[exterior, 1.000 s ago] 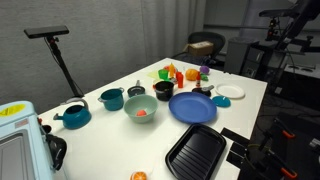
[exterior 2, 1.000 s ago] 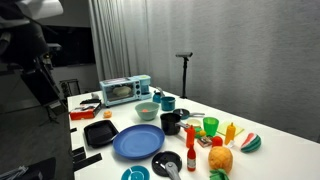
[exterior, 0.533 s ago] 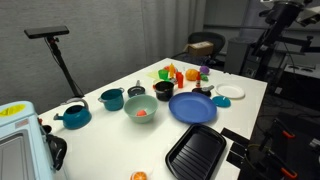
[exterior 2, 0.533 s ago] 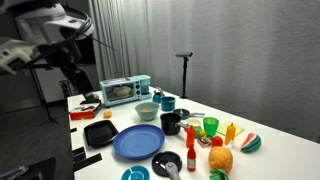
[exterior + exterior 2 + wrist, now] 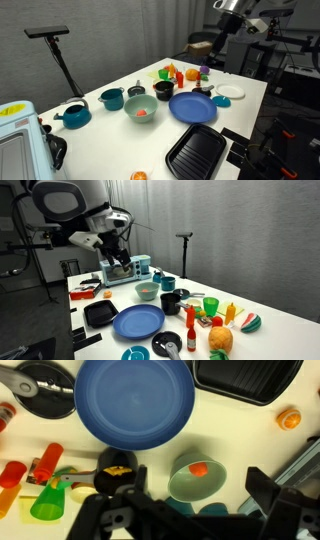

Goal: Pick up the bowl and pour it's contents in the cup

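While your gripper (image 5: 195, 495) hangs high over the table (image 5: 105, 140), jaws apart and empty, you're on the approach: drop onto the rim of the bowl (image 5: 140, 108), orange piece (image 5: 141, 113) inside, just left of the cup (image 5: 164, 90).

A flat blue plate (image 5: 192, 107) lies on the white surface (image 5: 110, 150). In an exterior view, a black ridged grill pan (image 5: 196, 152) sits just in front of the plate and a small white plate (image 5: 230, 92) lies near its far edge. Toy fruits (image 5: 175, 73) cluster behind it. A teal pot (image 5: 111, 98) and a teal kettle (image 5: 73, 116) stand well apart from it, toward the picture's left.
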Action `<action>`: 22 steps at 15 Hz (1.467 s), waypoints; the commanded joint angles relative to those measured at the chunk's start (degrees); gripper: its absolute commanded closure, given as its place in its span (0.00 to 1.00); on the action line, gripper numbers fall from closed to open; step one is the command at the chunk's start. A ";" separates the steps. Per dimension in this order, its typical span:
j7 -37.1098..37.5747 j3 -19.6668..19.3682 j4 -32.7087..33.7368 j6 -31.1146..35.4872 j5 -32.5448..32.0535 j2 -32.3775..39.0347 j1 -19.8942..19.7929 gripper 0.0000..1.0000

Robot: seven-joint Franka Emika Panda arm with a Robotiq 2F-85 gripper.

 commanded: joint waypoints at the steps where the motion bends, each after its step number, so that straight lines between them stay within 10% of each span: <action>1: -3.37 1.80 12.38 0.56 3.89 13.04 -0.20 0.00; 16: -2.37 6.11 12.56 -0.28 2.46 13.70 -4.30 0.00; 22: -7.42 11.67 26.92 -1.79 7.06 27.11 -3.19 0.00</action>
